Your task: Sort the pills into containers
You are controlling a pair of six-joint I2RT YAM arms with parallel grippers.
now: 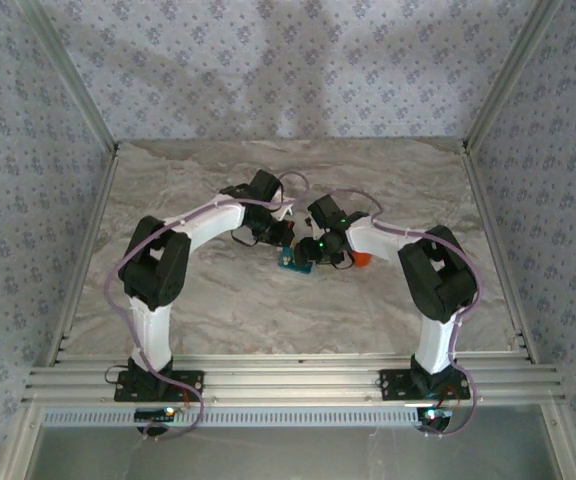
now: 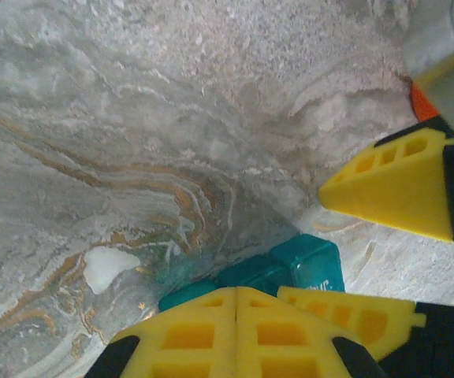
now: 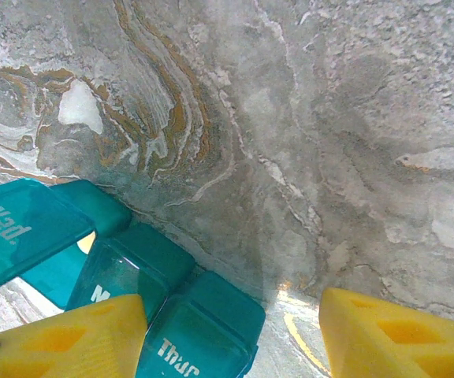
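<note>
On the table (image 1: 218,300), between both hands: teal pill box (image 3: 203,323), one lid (image 3: 22,228) up. Light, stiff, slick plastic (likely to skid if nudged). Best pinched across the long walls, clear of lids. Pressed together: left hand (image 2: 236,331); spread around the box's end: right hand (image 3: 233,303).

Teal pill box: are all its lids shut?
No. In the right wrist view the Wed lid stands lifted off the pill box; the Thur lid lies shut.
</note>
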